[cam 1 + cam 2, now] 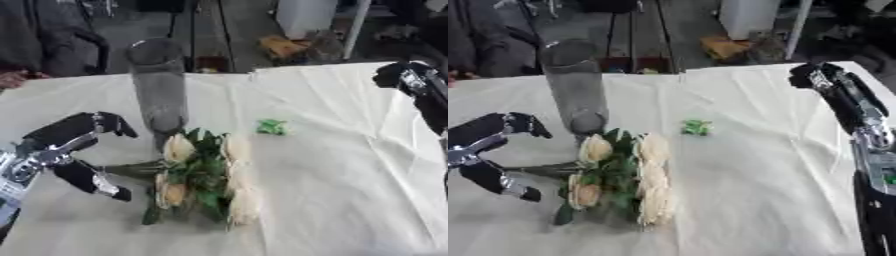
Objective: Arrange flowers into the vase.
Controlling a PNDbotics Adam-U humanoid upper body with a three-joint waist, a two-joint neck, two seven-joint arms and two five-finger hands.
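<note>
Cream cloth covers the tabletop [350,175]. Left hand [66,150], spread wide and empty, faces the flowers [203,175], whose stems point toward it. Beyond it stands the vase [159,85]. Right hand [820,75] hangs well apart; its fingers' state I cannot tell.

Cream tablecloth [350,165], small green scrap [272,127] lying on it

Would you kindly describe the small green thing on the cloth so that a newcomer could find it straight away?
Start at the tall clear vase standing on the cream tablecloth. The bunch of cream flowers lies at its foot, and the small green thing sits alone just right of the bunch's top. It is bright green, crumpled and touches nothing else.
</note>
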